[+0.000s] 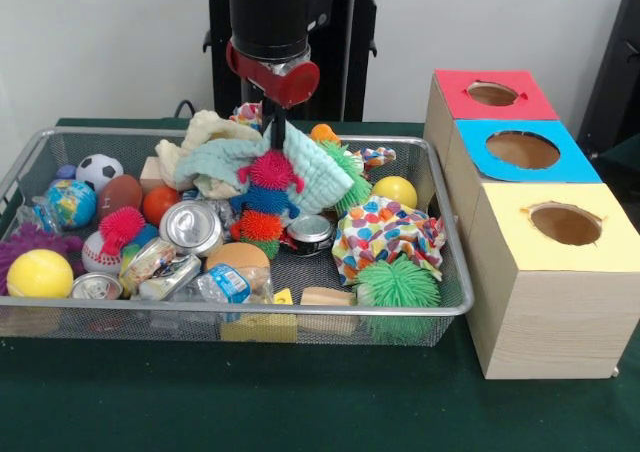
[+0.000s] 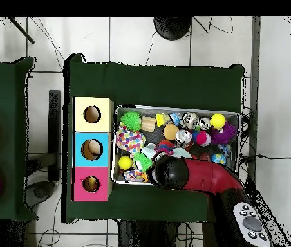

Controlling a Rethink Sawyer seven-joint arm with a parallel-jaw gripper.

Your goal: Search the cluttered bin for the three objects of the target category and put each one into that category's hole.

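- The hand [image 1: 278,132] hangs from the red and black arm [image 1: 270,17] into the far middle of the bin [image 1: 455,307]; its dark tips reach down to a pink spiky ball [image 1: 271,169] and are closed, but I cannot tell whether they hold it.
- That pink ball tops a stack of spiky balls: a blue one [image 1: 265,200] under it and an orange one [image 1: 260,226] below that, all touching.
- A pale cloth [image 1: 225,152] lies bunched just beside the hand, draped over the things at the bin's far side.
- Near the bin's front right corner sits a green spiky ball [image 1: 397,284], with a polka-dot cloth [image 1: 385,232] just behind it and a yellow ball [image 1: 396,190] further back.
- In the middle lie a silver can [image 1: 192,225] with its round end up and a dark tin [image 1: 310,232].
- At the left end are a yellow ball [image 1: 39,273], a purple spiky ball [image 1: 30,242], a globe ball [image 1: 70,202], a soccer ball [image 1: 98,170] and a small football [image 1: 119,194].
- Three wooden boxes stand in a row on the green worktop [image 1: 300,402], just beside the bin's right side: the red-topped box [image 1: 490,94] furthest back, the blue-topped box [image 1: 520,150] between, the yellow-topped box [image 1: 565,227] nearest the camera. Each has a round hole in its top.
- From overhead, the arm [image 2: 199,175] covers part of the bin [image 2: 177,107], and the three boxes [image 2: 92,148] line its short side.
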